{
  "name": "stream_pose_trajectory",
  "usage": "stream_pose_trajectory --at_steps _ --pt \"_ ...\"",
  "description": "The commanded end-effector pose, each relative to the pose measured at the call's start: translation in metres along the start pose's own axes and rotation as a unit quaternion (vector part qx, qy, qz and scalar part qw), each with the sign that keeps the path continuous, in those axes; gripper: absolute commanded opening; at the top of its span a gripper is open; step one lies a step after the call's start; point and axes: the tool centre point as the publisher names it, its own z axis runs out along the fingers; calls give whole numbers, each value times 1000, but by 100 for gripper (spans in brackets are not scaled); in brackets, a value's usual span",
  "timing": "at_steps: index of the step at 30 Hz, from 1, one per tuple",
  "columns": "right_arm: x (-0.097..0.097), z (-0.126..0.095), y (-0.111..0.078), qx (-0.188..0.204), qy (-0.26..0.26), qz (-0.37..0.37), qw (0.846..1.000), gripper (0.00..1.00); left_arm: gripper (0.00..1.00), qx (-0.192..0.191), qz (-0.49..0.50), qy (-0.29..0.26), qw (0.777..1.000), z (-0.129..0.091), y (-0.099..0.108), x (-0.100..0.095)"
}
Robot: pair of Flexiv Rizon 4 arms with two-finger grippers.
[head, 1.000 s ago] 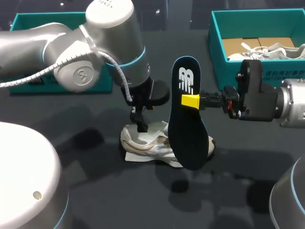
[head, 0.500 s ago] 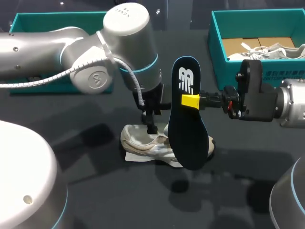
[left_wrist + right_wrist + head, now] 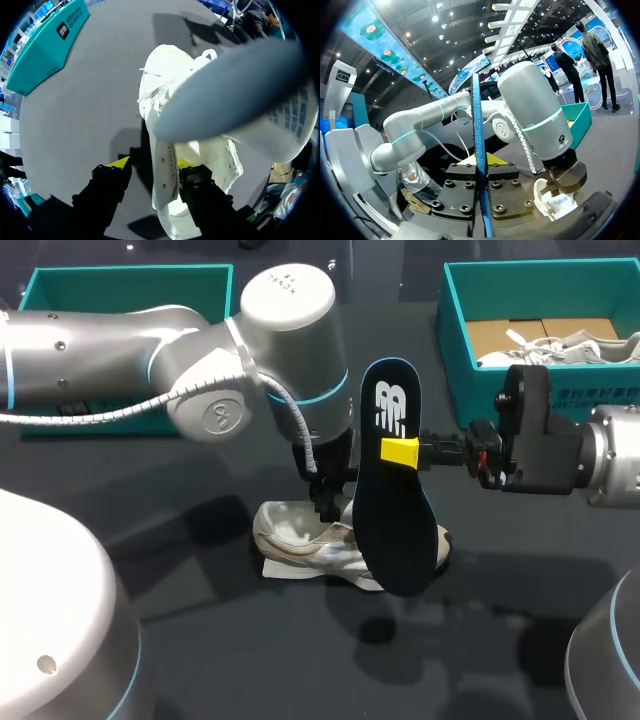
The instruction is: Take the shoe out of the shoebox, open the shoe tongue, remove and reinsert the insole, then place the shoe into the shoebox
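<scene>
Two teal boxes stand at the far side; the left shoebox [image 3: 130, 278] sits behind the left arm. The left gripper [image 3: 324, 506] is down at the shoe [image 3: 300, 538], fingers parted and straddling the collar wall. The wrist view shows a dark gap beside one fingertip [image 3: 119, 162], so nothing is clamped. The shoe lies sole-down mid-table, long axis across the table, heel opening apparently leftward, toe end hidden behind the insole [image 3: 395, 520]. The insole is upright over the shoe's right half, long axis near vertical, narrow logo end up, broad forefoot down. The right gripper [image 3: 401, 453] pinches it flat at mid-length, both pads closed on its faces. Judged thin, light and bendy, it likely buckles if pushed endwise, so a hold nearer the heel suits toe-first feeding. The upper looks soft, and holding the collar keeps the mouth open. The right shoebox [image 3: 455, 335] holds a second shoe [image 3: 575, 345].
</scene>
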Motion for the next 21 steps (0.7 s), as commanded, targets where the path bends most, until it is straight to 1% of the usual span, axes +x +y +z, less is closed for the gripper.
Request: stream_pose_trajectory --at_steps 1,4,6,7,12,21 --pt "1 0 -1 0 -2 1 1000 0 42 -2 1 6 1000 5 -3 0" --pt "1 0 -1 0 -2 1 1000 0 29 -1 2 9 1000 6 -4 1" --pt "1 0 -1 0 -2 1 1000 0 16 -2 3 11 1000 7 -4 2" --pt "1 0 -1 0 -2 1 1000 0 0 -2 5 13 1000 7 -5 3" --pt "1 0 -1 0 -2 1 1000 0 0 3 11 24 1000 5 -4 7" --pt "1 0 -1 0 -2 1 1000 0 0 30 47 64 996 -16 0 11"
